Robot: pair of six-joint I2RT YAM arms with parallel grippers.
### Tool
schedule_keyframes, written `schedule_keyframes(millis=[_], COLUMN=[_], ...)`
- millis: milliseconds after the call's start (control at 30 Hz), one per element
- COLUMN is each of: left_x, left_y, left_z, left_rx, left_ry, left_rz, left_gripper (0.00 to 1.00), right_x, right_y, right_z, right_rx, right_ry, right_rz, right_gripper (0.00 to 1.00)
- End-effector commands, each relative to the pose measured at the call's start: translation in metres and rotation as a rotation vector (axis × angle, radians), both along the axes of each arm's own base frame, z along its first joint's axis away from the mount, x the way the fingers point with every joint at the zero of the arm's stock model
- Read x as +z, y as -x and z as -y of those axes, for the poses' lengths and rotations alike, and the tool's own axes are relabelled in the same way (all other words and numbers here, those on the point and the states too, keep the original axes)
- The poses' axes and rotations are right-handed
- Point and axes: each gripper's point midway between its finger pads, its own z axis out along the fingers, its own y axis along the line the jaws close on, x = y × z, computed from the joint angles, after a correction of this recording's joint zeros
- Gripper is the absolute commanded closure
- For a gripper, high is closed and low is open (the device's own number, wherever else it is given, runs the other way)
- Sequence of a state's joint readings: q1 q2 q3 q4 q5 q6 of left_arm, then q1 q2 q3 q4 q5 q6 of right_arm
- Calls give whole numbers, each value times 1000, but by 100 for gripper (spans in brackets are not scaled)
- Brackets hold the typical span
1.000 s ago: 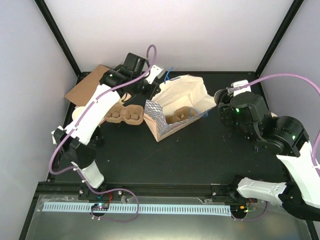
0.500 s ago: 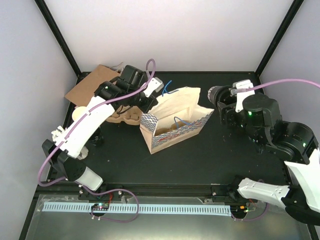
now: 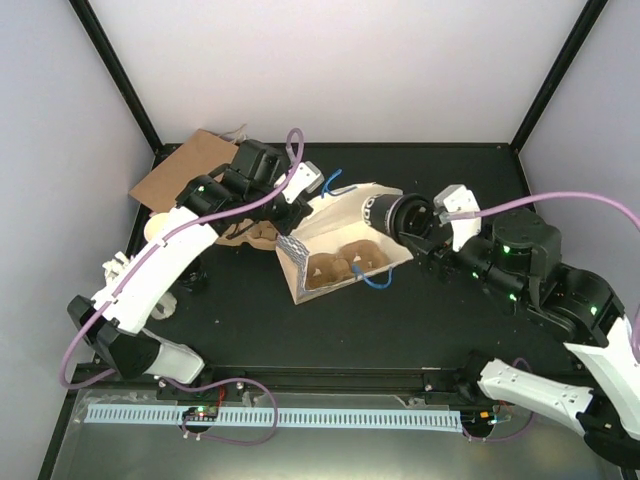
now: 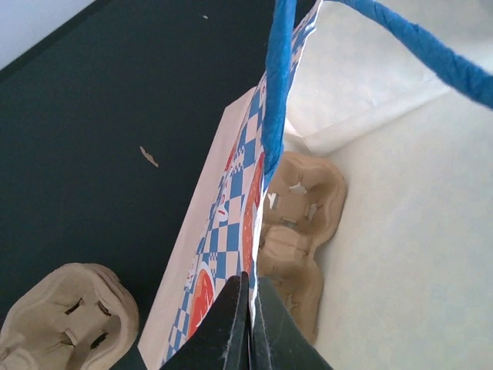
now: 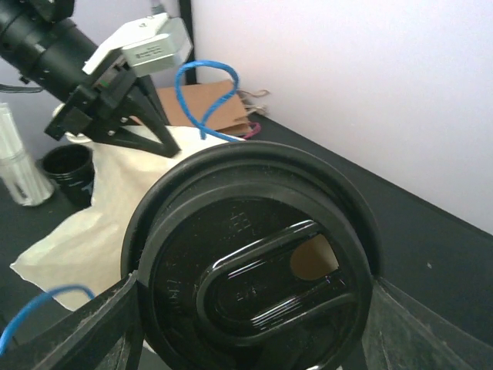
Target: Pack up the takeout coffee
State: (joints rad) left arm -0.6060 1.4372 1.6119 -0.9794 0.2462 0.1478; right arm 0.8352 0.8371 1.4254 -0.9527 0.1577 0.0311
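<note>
- Coffee cup (image 5: 254, 270): one, with a black lid. It is gripped by the right pincer (image 3: 418, 222), whose two fingers bear on opposite sides of the rim. The cup is carried tipped over, lid toward the wrist, at the right edge of the bag's mouth. It is in the air and not yet inside.
- Paper bag (image 3: 345, 215): blue-and-white check outside, cream inside. It lies slanted on the tabletop (image 3: 400, 320) with its mouth gaping upward.
- Left pincer (image 4: 245, 308): closed flat on the checked rim of the bag, just below a blue cord handle (image 4: 279, 92), holding the mouth open.
- Cup tray (image 3: 338, 266): moulded brown pulp, sitting inside the bag. Its pockets look empty in both the overhead and the left wrist views.
- Second tray (image 4: 65, 316): same kind, outside the bag on the tabletop, just beside the checked wall. Also empty as far as can be seen.
- Dark round item (image 5: 69, 166): on the left of the tabletop. Possibly another cup, but too small to tell.
- Progress, as judged: the bag is open and has a tray in it, and no cup is seated yet. The first cup stands at the mouth.
- Remaining: right the cup, lower it into a tray pocket and let go. Then bring any further cups.
</note>
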Motion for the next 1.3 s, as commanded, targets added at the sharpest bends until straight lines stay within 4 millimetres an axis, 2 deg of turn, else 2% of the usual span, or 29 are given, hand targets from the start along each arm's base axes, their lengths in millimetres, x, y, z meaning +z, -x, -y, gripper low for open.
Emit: schedule_keyframes(millis=[0, 167, 300, 333, 433, 633, 733, 800, 900, 1033, 1267], left_x=[23, 28, 24, 31, 31, 33, 26, 20, 11, 6, 12], left_y=[3, 8, 14, 20, 29, 47, 67, 79, 92, 104, 112], left_z=[0, -2, -1, -3, -6, -8, -1, 3, 3, 2, 0], left_rx=[-19, -27, -44, -51, -60, -94, -171, -210, -238, -256, -258], left_ry=[27, 36, 29, 44, 40, 51, 70, 69, 68, 79, 109], left_rz=[110, 169, 211, 244, 293, 362, 355, 349, 348, 346, 373], left_gripper=[98, 98, 99, 98, 98, 98, 99, 98, 98, 98, 98], right_x=[2, -39, -70, -81, -109, -150, -164, -171, -170, -159, -162], right_y=[3, 12, 19, 22, 31, 71, 89, 95, 83, 67, 59], right_z=[-35, -65, -74, -76, -82, -102, -112, -116, -118, -117, -124], right_rx=[161, 309, 334, 343, 374, 523, 593, 610, 542, 459, 427], right_ry=[7, 124, 229, 264, 369, 539, 598, 637, 682, 682, 690], right_rz=[2, -133, -136, -139, -147, -76, -21, 11, 71, 157, 206], right_gripper=[38, 42, 43, 43, 43, 43, 42, 42, 42, 42, 41])
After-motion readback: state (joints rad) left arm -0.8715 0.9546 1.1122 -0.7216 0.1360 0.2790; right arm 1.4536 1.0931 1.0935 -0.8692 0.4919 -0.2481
